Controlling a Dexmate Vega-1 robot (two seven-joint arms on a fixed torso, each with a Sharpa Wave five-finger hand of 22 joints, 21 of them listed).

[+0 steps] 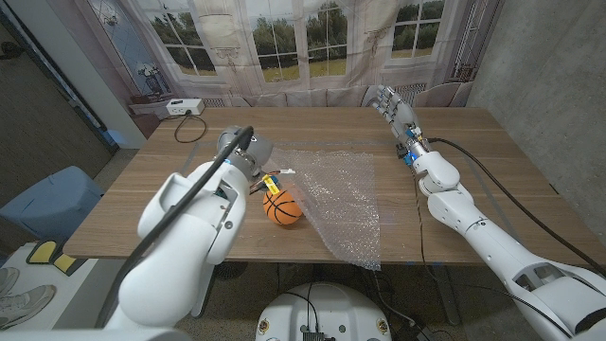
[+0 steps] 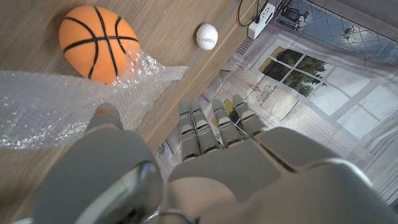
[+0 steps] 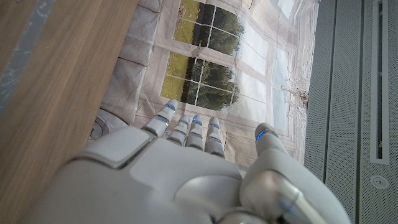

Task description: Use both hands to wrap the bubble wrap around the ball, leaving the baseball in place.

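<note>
An orange basketball-style ball [image 1: 282,207] [image 2: 99,40] lies near the table's front edge, at the left corner of a clear bubble wrap sheet [image 1: 343,194] [image 2: 56,109] spread flat on the wood. A white baseball [image 2: 207,36] lies on the table a little beyond the ball. My left hand [image 1: 266,180] [image 2: 249,168] hovers just behind the ball, fingers straight, its thumb [image 2: 104,118] over the sheet's edge and gripping nothing. My right hand [image 1: 393,104] [image 3: 186,168] is raised over the far right of the table, fingers straight and apart, holding nothing.
A white power strip [image 1: 183,107] [image 2: 261,18] lies on the table's far left corner, with a black cable [image 1: 189,128] trailing onto the table. A blue chair [image 1: 47,199] stands to the left. A window backdrop hangs behind the table.
</note>
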